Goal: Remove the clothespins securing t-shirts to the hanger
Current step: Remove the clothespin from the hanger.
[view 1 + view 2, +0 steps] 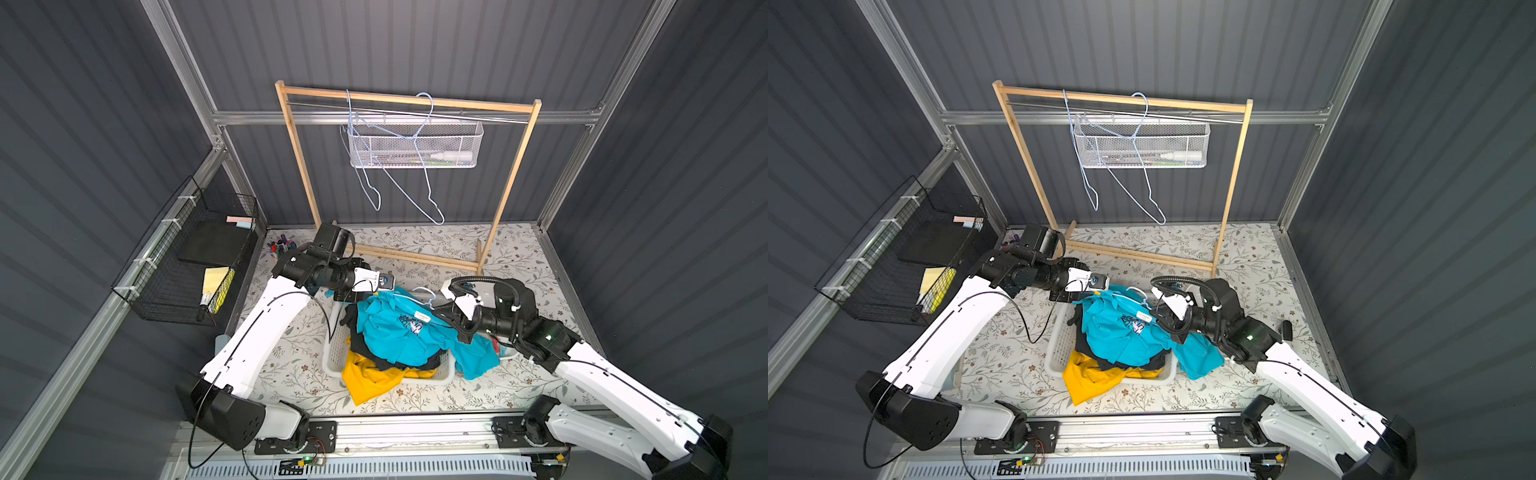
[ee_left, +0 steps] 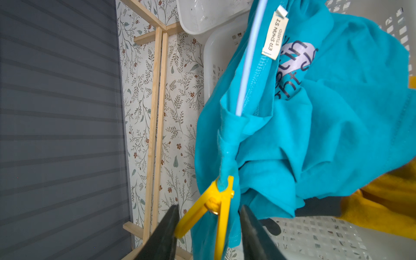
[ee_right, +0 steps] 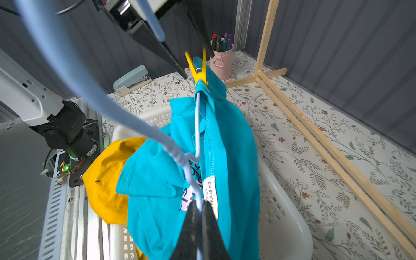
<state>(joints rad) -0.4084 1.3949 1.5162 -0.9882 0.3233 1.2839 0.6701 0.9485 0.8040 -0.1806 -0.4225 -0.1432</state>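
A teal t-shirt (image 1: 399,332) (image 1: 1121,332) (image 3: 225,146) hangs on a light blue wire hanger (image 3: 196,126) (image 2: 249,58) over a white laundry basket (image 1: 332,357). A yellow clothespin (image 2: 216,202) (image 3: 199,69) clamps the teal cloth at the hanger's end. My left gripper (image 2: 209,208) (image 1: 374,291) straddles the pin's spread handles; one finger touches a handle tip, the other stands apart with cloth between. My right gripper (image 3: 199,206) (image 1: 436,309) is shut on the hanger wire near the shirt's neck label. A black t-shirt (image 1: 361,345) and a mustard t-shirt (image 1: 374,378) lie in the basket underneath.
A wooden rack (image 1: 407,99) at the back carries two bare blue hangers (image 1: 430,199); a white mesh basket (image 1: 415,145) is fixed to the wall behind it. A pink pen cup (image 3: 221,63) and a stapler (image 3: 132,80) stand at the far left. A black wire basket (image 1: 187,266) hangs on the left wall.
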